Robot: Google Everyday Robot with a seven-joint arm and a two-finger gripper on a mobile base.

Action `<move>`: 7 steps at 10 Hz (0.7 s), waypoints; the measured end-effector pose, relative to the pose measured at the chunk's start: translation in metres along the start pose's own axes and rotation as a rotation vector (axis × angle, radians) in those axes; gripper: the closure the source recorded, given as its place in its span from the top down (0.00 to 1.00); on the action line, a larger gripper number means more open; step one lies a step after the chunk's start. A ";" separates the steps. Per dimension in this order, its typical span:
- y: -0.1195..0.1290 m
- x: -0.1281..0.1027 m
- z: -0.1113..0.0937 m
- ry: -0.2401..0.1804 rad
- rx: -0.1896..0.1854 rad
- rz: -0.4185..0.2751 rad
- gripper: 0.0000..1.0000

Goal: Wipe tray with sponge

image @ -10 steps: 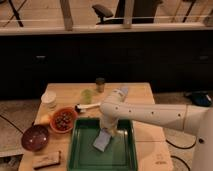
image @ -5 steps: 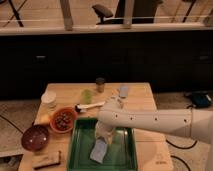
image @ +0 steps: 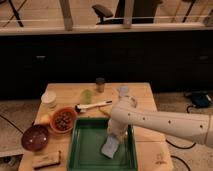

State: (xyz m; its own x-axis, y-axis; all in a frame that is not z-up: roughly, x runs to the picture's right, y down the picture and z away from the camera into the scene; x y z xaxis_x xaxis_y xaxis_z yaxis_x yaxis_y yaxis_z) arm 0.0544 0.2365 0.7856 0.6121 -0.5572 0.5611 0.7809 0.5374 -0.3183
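**Mid-wipe: sponge down in tray**

Front-left corner: glossy dark brown bowl, then an orange bowl of small round bits. Front edge, centre: rectangular green tray, smooth, with a raised rim. On its right half lies a pale soft sponge, its top pinched by the gripper. Wiping looks underway. Next: drag it leftward, pressed flat.

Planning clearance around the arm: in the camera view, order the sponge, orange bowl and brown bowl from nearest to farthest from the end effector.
From the end effector, over the green tray:
1. Sponge, directly beneath it.
2. Orange bowl, left of the tray.
3. Brown bowl, farther left.
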 end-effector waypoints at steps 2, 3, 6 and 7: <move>-0.018 -0.002 0.006 -0.004 0.009 -0.008 0.00; -0.032 -0.011 0.009 -0.015 0.021 -0.029 0.00; -0.061 -0.058 0.009 -0.072 0.070 -0.159 0.00; -0.058 -0.069 0.007 -0.080 0.081 -0.188 0.00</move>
State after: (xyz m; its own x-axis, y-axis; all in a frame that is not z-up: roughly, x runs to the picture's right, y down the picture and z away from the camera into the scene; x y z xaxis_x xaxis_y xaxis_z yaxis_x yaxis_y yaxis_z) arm -0.0336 0.2484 0.7705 0.4426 -0.6019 0.6647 0.8658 0.4798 -0.1420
